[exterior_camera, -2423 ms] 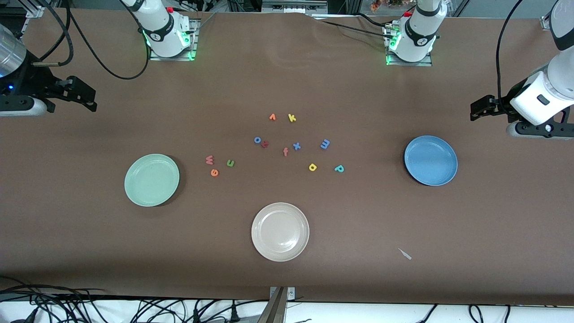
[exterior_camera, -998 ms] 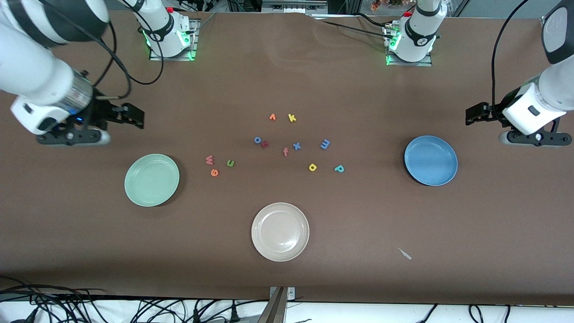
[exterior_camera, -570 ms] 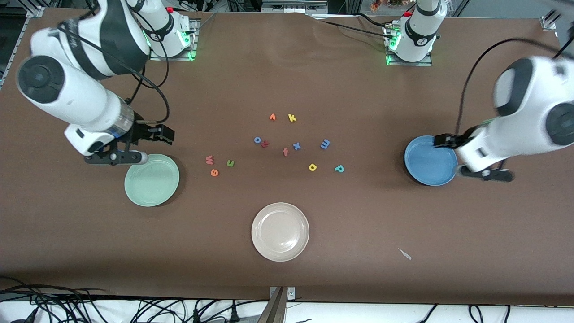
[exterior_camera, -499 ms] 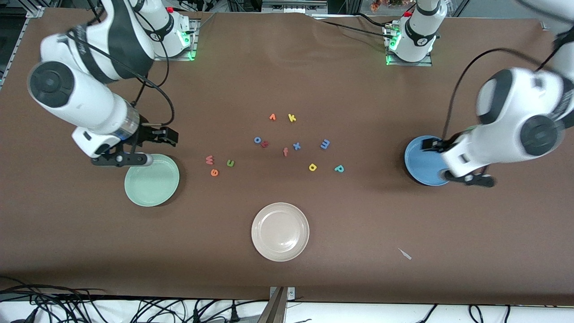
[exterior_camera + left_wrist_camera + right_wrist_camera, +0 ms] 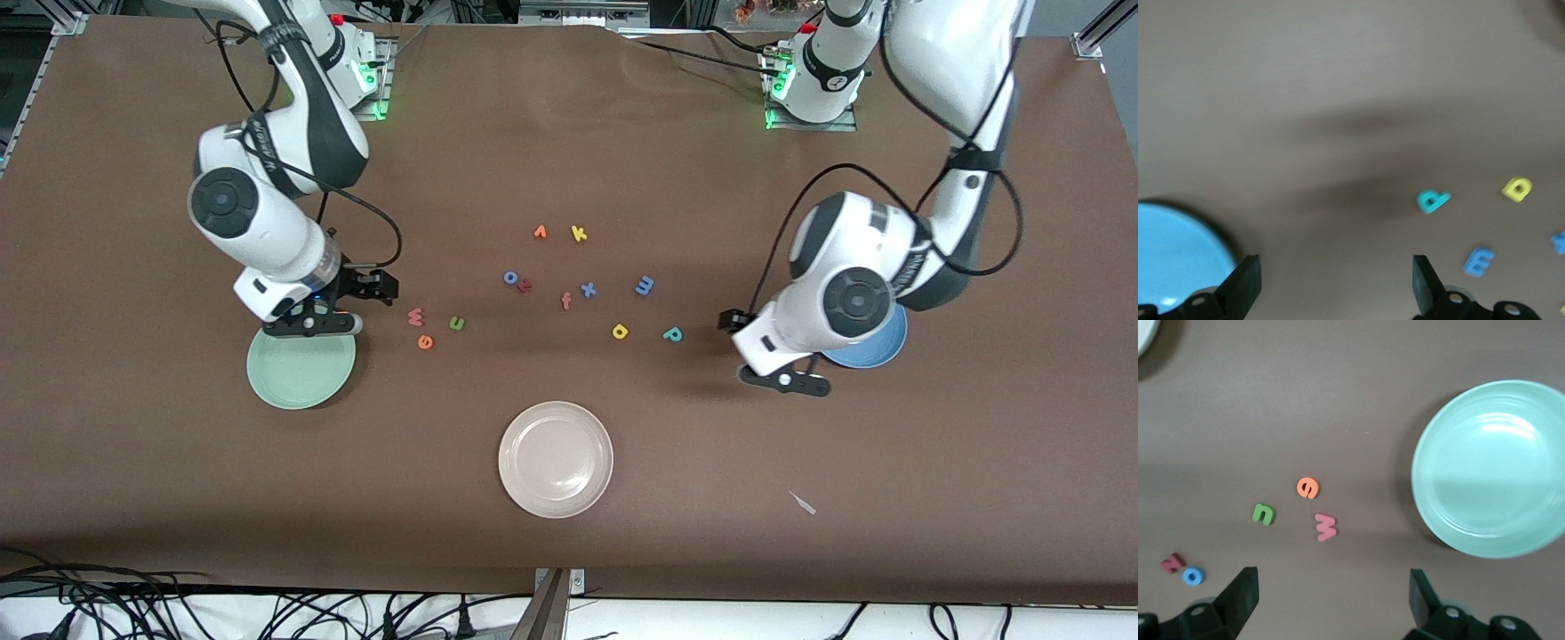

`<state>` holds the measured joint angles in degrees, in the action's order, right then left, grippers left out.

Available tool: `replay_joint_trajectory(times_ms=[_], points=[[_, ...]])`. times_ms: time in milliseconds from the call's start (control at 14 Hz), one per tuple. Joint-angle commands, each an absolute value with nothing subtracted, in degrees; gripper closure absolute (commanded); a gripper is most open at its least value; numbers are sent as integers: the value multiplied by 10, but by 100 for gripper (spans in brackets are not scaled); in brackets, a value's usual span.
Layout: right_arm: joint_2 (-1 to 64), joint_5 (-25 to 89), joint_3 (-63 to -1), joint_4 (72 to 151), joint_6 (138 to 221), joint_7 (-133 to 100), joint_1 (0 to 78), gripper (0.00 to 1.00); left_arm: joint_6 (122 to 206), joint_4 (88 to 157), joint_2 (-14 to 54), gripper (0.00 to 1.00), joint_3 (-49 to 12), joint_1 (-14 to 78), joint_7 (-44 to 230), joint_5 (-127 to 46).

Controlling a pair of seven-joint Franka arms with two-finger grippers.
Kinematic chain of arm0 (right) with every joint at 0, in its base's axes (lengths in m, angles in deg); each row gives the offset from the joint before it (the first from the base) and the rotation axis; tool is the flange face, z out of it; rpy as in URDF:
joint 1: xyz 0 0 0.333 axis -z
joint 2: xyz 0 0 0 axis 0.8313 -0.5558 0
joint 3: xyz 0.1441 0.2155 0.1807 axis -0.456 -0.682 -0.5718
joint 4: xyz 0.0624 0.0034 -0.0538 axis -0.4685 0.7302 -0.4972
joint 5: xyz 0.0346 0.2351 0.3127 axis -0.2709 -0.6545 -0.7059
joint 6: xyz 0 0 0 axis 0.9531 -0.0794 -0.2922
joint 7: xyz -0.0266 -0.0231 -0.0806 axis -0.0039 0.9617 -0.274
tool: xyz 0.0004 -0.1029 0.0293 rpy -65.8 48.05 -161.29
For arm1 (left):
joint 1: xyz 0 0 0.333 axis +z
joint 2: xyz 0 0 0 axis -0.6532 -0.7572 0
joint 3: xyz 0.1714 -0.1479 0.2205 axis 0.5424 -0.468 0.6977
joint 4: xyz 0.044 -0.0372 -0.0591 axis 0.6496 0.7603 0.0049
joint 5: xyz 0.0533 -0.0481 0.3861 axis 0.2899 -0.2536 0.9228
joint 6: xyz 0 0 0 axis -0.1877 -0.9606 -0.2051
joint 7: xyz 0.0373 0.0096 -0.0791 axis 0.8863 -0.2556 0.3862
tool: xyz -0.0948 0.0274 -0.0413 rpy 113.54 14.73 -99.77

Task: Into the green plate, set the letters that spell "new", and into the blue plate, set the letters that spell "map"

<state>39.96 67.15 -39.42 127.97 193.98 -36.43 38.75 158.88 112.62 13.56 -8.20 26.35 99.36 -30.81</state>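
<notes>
Jaws spread wide and empty on the right gripper [image 5: 384,289], up over bare table just beside the green plate [image 5: 289,382], toward the right arm's end. Next along, flat on the table and outside that plate: salmon "w" [image 5: 415,316], orange "e" [image 5: 425,342] slightly nearer the front camera, green "n" [image 5: 456,324] beside them. In the middle, a loose scatter of other letters [image 5: 566,301], with the cream plate [image 5: 556,459] nearer the camera. Then blue "m" [image 5: 645,285], yellow "a" [image 5: 620,332] and teal "p" [image 5: 672,334], likewise on the table. Jaws spread and empty too on the left gripper [image 5: 731,320], up over the table between the "p" and the blue plate [image 5: 867,356], itself partly hidden under the left arm's wrist and holding no visible letter.
</notes>
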Motion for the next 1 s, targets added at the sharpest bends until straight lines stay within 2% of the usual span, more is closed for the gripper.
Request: replay_joint_trajectory(times_ms=[0, 214, 499, 713, 926], points=[[410, 675, -399, 1356, 2028, -361, 374, 0, 1637, 1108, 92, 0, -75, 231, 1026, -322], [404, 675, -399, 1389, 2078, -365, 364, 0, 1708, 1125, 65, 0, -75, 207, 1065, -321], [338, 675, -399, 1393, 2176, -367, 360, 0, 1802, 1205, 66, 0, -72, 173, 1110, -304], [304, 675, -398, 1400, 2223, -364, 359, 1, 1823, 1236, 66, 4, -73, 166, 1132, -256], [303, 680, -398, 1397, 2222, -359, 353, 1, 1823, 1243, 68, 12, -73, 161, 1135, -255]])
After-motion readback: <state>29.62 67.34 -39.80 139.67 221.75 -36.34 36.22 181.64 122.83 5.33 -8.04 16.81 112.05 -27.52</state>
